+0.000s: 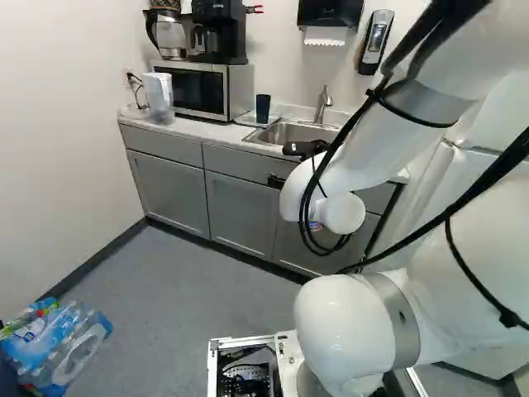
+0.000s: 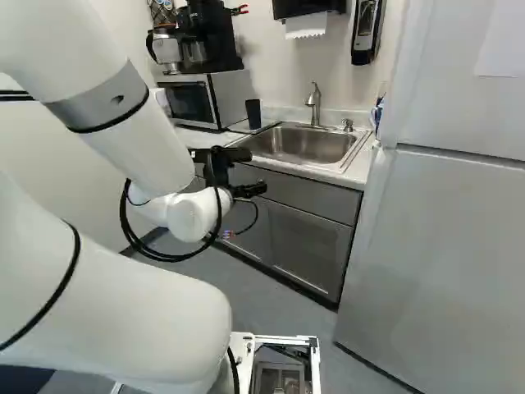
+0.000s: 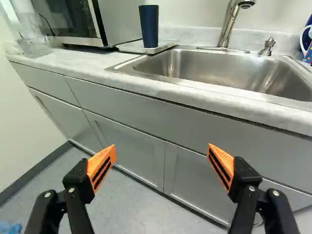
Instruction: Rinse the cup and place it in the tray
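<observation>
In the right base view my gripper hangs in front of the counter, lower than the worktop. The wrist view shows the gripper wide open, its orange pads apart and nothing between them. A dark blue cup stands upright ahead of the gripper and well beyond it, on a flat light-grey tray at the sink's edge. The same cup is behind the near counter edge in the left base view. Right beside the tray is the steel sink, under a faucet.
A microwave bears a coffee machine. On the counter's far end stands a clear container. Grey cabinets front the counter. A fridge is right of the sink. Wrapped bottles lie on the floor.
</observation>
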Controlling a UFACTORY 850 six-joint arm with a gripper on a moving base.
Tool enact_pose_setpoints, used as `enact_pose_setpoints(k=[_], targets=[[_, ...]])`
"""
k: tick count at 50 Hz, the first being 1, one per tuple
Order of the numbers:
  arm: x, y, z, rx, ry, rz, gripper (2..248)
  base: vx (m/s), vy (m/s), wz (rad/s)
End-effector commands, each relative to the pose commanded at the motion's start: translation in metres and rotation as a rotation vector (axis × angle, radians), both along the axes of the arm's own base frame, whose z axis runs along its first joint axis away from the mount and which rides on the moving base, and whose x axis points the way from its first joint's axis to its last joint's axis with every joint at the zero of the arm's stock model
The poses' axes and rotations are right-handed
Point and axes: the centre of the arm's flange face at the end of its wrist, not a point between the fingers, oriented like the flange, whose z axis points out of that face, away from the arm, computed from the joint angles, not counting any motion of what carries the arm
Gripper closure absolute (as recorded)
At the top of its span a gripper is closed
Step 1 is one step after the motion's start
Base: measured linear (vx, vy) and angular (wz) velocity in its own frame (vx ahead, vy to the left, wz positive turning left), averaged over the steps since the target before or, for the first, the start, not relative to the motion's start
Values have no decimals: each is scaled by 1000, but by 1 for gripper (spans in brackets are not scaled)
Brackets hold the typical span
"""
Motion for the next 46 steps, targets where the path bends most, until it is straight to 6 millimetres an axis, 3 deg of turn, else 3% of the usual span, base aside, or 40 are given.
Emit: enact_pose_setpoints(k=[21,46], targets=[[-12,4,-9,1,-15,15,3,0,0,0],[-14,5,-10,1,-17,17,3,0,0,0]])
